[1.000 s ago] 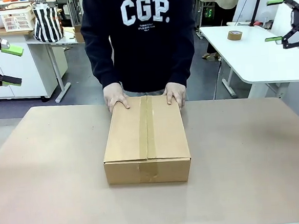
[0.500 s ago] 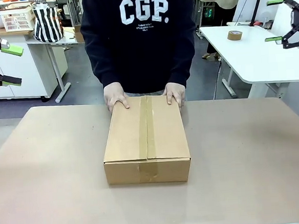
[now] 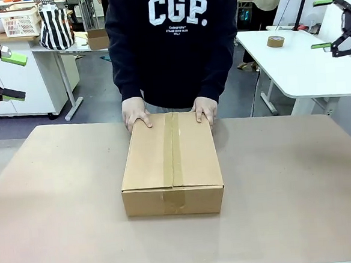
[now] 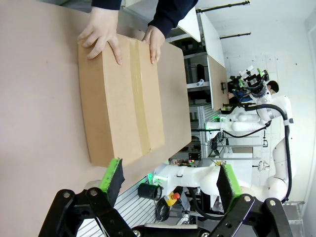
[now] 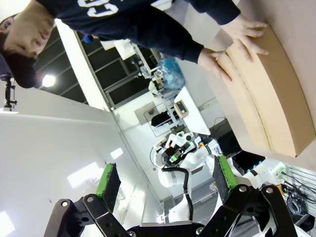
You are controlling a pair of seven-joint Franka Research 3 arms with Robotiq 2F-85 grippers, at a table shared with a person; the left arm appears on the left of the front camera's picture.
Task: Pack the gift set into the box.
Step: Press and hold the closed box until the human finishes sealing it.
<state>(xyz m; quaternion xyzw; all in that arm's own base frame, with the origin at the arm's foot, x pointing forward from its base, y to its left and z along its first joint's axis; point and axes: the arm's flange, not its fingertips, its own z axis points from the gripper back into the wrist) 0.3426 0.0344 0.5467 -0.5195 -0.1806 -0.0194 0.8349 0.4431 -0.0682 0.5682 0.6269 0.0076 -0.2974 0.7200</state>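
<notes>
Left tool (image 3: 13,76) and right tool (image 3: 321,24) hovered high, jaws spread and empty, while the person's hands (image 3: 136,114) rested on the box (image 3: 171,156).

box (image 3: 174,201) inside: taped flaps (image 3: 195,151) are hiding it
left gripper (image 3: 15,77): picture edge is cropping it
right gripper (image 3: 321,24): picture edge is cropping it

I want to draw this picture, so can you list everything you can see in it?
box: one, brown cardboard, flaps shut, middle of the table
tape strip: one, brown, along the box's top seam
table: one, tan, under the box
tape roll: one, brown, on the white table, far right
striped bag: one, black and white, far left
basket: one, white, beside the striped bag
person's hands: two, on the box's far edge
left gripper: one, black, green pads, open, raised left
right gripper: one, same colours, open, raised right
</notes>
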